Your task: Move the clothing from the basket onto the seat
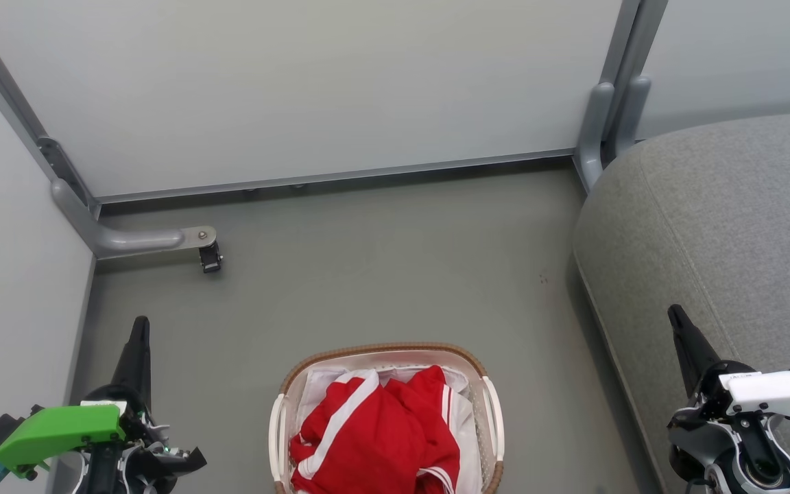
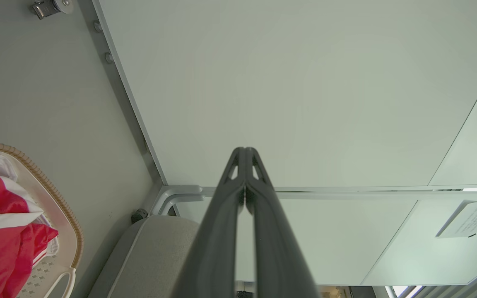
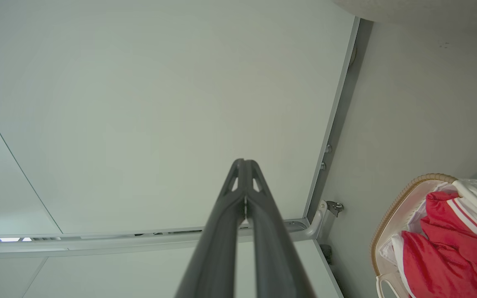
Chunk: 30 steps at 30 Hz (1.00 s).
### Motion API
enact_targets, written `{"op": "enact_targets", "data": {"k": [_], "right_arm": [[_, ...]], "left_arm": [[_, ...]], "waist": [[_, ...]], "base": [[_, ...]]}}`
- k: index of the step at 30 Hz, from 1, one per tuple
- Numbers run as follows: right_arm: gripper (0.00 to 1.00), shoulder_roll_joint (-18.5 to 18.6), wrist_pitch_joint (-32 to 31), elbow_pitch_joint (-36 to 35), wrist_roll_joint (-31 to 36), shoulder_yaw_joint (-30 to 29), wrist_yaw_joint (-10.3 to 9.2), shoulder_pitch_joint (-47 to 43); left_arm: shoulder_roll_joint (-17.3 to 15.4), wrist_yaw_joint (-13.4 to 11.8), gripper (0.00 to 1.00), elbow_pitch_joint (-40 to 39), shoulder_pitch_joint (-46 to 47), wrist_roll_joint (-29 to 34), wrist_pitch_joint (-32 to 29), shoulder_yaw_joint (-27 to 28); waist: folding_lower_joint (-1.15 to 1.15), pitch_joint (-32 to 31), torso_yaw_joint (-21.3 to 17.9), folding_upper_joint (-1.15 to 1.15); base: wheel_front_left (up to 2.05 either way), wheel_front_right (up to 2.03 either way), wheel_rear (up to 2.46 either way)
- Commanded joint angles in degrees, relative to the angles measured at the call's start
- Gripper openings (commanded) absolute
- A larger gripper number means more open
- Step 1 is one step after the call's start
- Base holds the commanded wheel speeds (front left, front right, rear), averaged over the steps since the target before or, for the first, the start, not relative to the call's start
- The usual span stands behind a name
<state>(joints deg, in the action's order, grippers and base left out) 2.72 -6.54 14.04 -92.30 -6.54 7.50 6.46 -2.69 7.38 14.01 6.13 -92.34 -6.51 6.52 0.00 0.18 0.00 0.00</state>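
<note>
One basket (image 1: 381, 348) stands on the grey floor (image 1: 381, 261), well clear of the floor's far edge, between its left edge and the seat (image 1: 731, 219). The basket is oval, of white perforated plastic with a brown woven rim, two white side handles and a white cloth liner (image 1: 319, 381). The clothing (image 1: 374, 439) lies heaped inside it: soft, bright red fabric with white stripes. How many garments make up the heap cannot be told.

The one seat is grey, coarse-woven upholstery with rounded edges and a stitched seam. It runs along the floor's right edge up to the far right corner.

There are two grippers. The left gripper (image 1: 140, 326) and the right gripper (image 1: 675, 314) each have their two long dark fingers pressed together, closed on nothing. One carries a green housing, the other a white one.

Smooth pale panels in grey metal frames bound the floor. One small caster (image 1: 210, 259) sits on a bracket near the far left corner. One white notice (image 2: 464, 219) hangs on a panel, its print too small to read.
</note>
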Motion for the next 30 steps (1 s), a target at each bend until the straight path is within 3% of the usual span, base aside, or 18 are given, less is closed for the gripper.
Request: {"op": "enact_targets", "data": {"k": [1, 10, 11, 19, 30], "right_arm": [[0.0, 0.36, -0.13, -0.17, -0.21, -0.03, -0.02, -0.72], [0.0, 0.36, -0.13, -0.17, -0.21, -0.03, -0.02, -0.72], [1.0, 0.0, 0.0, -0.01, 0.01, 0.0, 0.0, 0.0], [1.0, 0.09, 1.16, 0.9, 1.24, 1.03, -0.01, -0.04], [1.0, 2.17, 4.48, 1.34, 9.55, 3.82, -0.01, 1.4]], "left_arm": [[-0.42, 0.33, 0.0, -0.07, 0.12, -0.14, -0.2, 0.07], [-0.42, 0.33, 0.0, -0.07, 0.12, -0.14, -0.2, 0.07], [0.0, 0.0, 1.0, 0.0, 0.0, 0.01, 0.01, 0.01], [-0.01, -0.08, 1.0, 1.73, -0.24, 1.74, 1.48, -0.35], [-1.06, -0.05, 1.0, 1.68, -0.34, 13.74, 4.49, -1.46]], "waist": [[0.0, 0.0, 0.0, 0.0], [0.0, 0.0, 0.0, 0.0], [0.0, 0.0, 0.0, 0.0], [0.0, 0.05, 0.02, 0.0], [0.0, 0.15, 0.08, 0.0]], "base": [[0.0, 0.0, 0.0], [0.0, 0.0, 0.0], [0.0, 0.0, 0.0], [0.0, 0.0, 0.0], [0.0, 0.0, 0.0]]}}
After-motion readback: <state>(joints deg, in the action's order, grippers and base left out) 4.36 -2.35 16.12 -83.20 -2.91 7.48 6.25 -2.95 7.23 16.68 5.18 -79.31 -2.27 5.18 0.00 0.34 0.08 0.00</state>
